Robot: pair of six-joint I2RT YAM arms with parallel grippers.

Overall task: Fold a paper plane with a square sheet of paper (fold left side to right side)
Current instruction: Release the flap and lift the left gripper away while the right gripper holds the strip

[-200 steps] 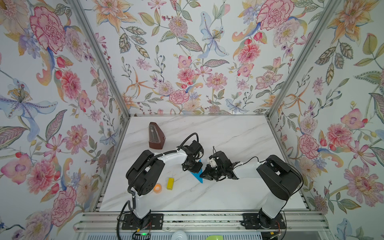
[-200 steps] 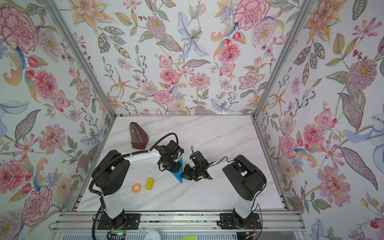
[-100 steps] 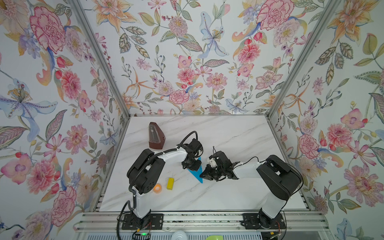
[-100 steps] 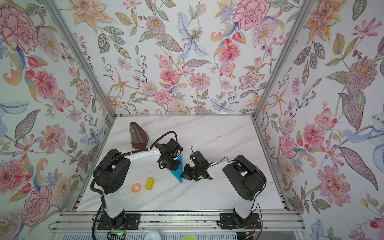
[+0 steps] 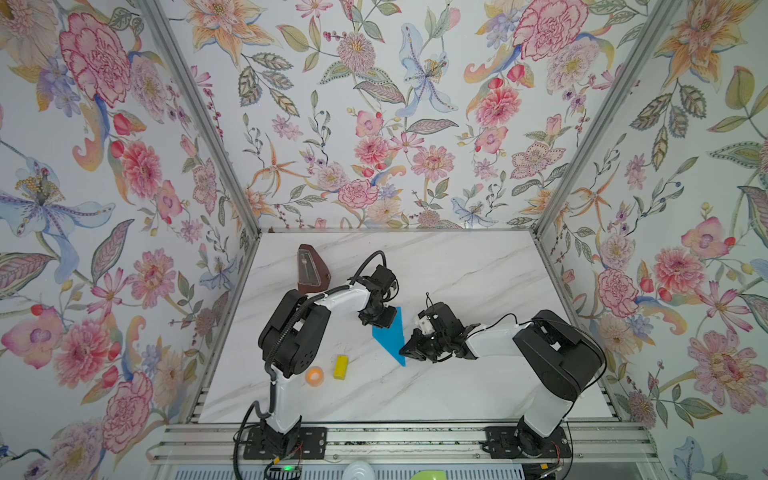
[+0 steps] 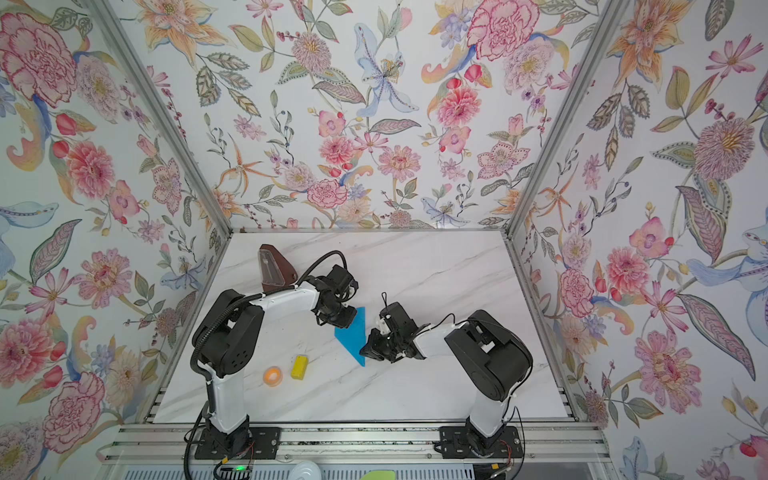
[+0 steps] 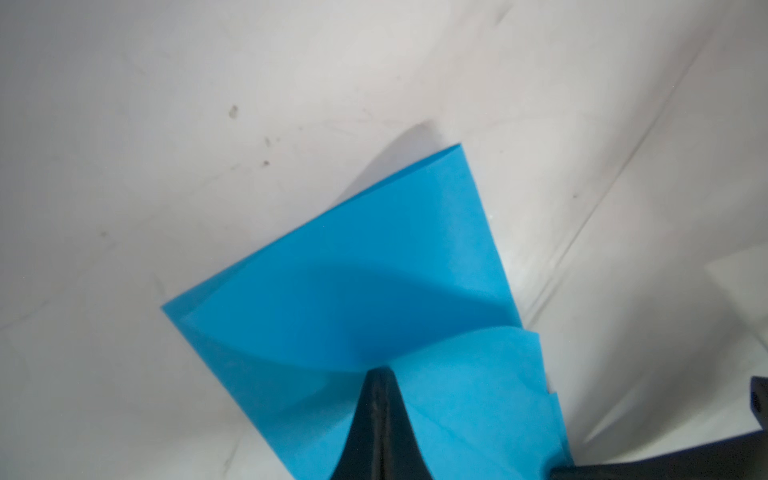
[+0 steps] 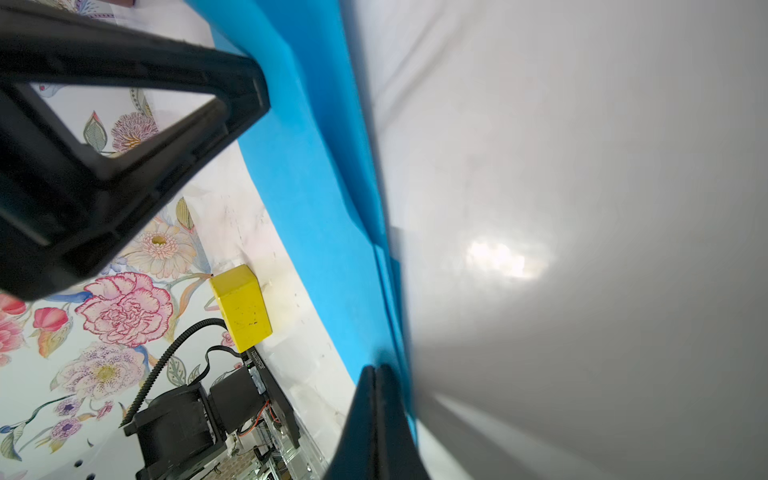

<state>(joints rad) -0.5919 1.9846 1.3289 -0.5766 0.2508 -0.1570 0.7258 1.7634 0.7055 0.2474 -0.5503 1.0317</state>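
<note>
**The square sheet of paper [image 5: 392, 337] folded to a point, jaws closed at both sides**

The bright blue sheet lies near the middle of the white marble counter [image 5: 465, 266]. In both top views it is a narrow triangle, and its sharp tip points to the front edge, where the arm bases stand.

The left jaws are pressed together at the wide far end of the sheet. In the left wrist view their tip stands against a curled upper layer that lifts off the flat layer below. It cannot be told if paper is between them.

The right jaws are also pressed together, with their tip at the sheet's right edge, close to the sharp tip.

A small yellow block [image 5: 340, 367] and an orange ring [image 5: 314, 375] lie just beside each other toward the front left corner, apart from the sheet. A brown wedge-shaped object [image 5: 311, 269] stands near the far left corner.
</note>
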